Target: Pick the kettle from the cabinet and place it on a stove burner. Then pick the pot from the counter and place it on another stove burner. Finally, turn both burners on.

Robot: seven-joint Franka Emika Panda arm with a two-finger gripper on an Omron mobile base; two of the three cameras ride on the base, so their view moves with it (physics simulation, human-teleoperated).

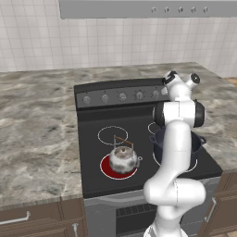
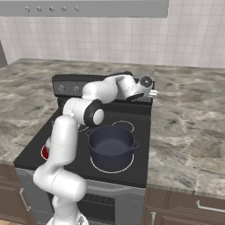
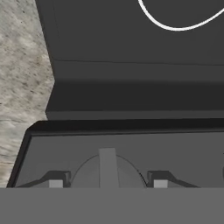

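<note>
The kettle [image 1: 123,159], small, silvery and round with a thin arched brown handle, is sitting on the front-left burner [image 1: 119,166], whose disc is glowing red. The pot [image 2: 110,142], wide, dark blue-grey and lidless with small loop side handles, is sitting on the front-right burner ring at about 3 o'clock of the kettle, well apart from it. Both are on the black stove [image 1: 92,152], which is set into the mottled stone countertop [image 1: 32,134].

The left base view is showing the kettle in full, while the arm is covering much of the pot there. The right base view is showing the pot's open interior, with the arm hiding the kettle.

The arm is reaching forward over the stove to the back control panel [image 1: 121,96]. In the hand view the gripper [image 3: 107,183] is standing with its fingertips [image 3: 55,183] spread on either side of a round knob [image 3: 107,168] with a raised bar; contact cannot be judged.
</note>
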